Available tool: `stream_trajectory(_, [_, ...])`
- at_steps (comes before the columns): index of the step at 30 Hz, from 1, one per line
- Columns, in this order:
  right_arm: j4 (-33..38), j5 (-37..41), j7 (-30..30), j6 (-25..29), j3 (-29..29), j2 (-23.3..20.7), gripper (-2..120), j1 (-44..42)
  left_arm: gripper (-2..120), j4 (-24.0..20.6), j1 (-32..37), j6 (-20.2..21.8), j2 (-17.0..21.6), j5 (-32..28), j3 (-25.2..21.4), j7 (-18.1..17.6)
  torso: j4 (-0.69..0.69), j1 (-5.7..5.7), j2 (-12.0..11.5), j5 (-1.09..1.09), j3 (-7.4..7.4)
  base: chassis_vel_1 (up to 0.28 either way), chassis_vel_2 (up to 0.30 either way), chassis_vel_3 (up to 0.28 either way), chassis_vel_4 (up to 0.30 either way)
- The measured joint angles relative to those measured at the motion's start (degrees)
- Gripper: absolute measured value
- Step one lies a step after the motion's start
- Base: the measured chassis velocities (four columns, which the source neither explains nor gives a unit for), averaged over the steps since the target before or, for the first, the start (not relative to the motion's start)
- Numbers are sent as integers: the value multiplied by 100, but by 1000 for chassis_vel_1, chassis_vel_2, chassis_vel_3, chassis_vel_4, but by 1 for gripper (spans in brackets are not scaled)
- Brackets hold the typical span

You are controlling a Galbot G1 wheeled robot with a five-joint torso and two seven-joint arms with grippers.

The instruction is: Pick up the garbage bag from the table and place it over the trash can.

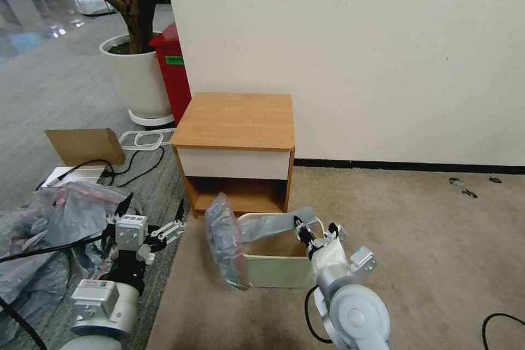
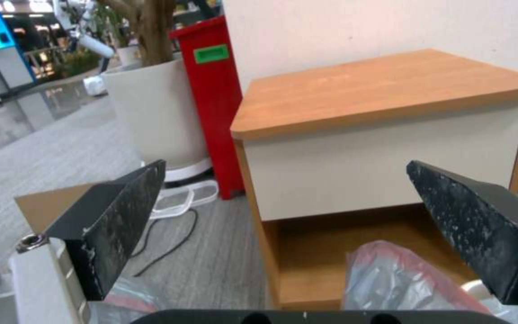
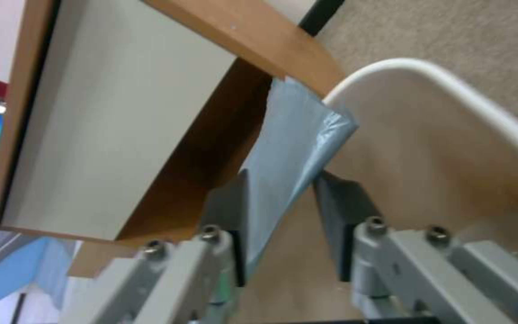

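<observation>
Down on the beige carpet, just in front of the table (image 1: pixel 235 120), sits the trash can (image 1: pixel 276 270), touching nothing of the open lower shelf behind it. Draped over the can's left rim hangs the garbage bag (image 1: pixel 225 240), bulging down the outer left wall, pink-red rim showing, with one grey strip stretched across the can's mouth toward its right rim. Letting go of that strip above the can's right side: right gripper (image 1: pixel 302 232), fingers (image 3: pixel 235 225) parting, strip loose between them in the right wrist view. Left of the can, well apart from it and hovering over a heap of grey-pink bags (image 1: pixel 49 229): left gripper (image 1: pixel 150 213), fingers (image 2: pixel 115 220) spread wide, holding nothing. Beyond the table's left side, against the wall, stands a red bin (image 1: pixel 172 74) beside a white planter (image 1: pixel 134 74).
</observation>
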Motion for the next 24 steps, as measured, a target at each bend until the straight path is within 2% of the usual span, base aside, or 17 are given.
stream_trajectory(4, [101,-74,67,14,115,-37,48,-140,100,0,1,0,1,-8,5,0,0,0,0,0,0,0,0,0,0])
stream_trajectory(7, [140,-156,76,43,164,-50,55,-219,100,0,1,0,2,-8,7,0,0,0,0,0,0,0,0,0,0])
stream_trajectory(9, [235,-235,80,73,230,-73,67,-333,100,0,2,0,3,-10,7,0,0,0,0,0,0,0,0,0,0])
stream_trajectory(11, [287,-270,80,82,260,-85,70,-374,100,0,2,0,3,-11,7,0,0,0,0,0,0,0,0,0,0])
stream_trajectory(13, [420,-349,78,97,339,-111,82,-466,100,0,3,3,0,-12,12,0,0,0,0,0,0,0,0,0,0])
stream_trajectory(15, [462,-362,75,101,367,-118,84,-488,100,0,4,6,-3,-13,16,0,0,0,0,0,0,0,0,0,0])
stream_trajectory(17, [636,-373,52,101,480,-142,94,-566,100,0,10,23,-10,-27,23,0,0,0,0,0,0,0,0,0,0])
stream_trajectory(19, [680,-373,24,96,520,-149,97,-590,100,0,15,25,-10,-32,23,0,0,0,0,0,0,0,0,0,0])
stream_trajectory(24, [851,-453,-492,-49,871,-171,100,-757,100,0,35,148,27,-297,25,-1,0,0,0,0,0,0,0,0,0])
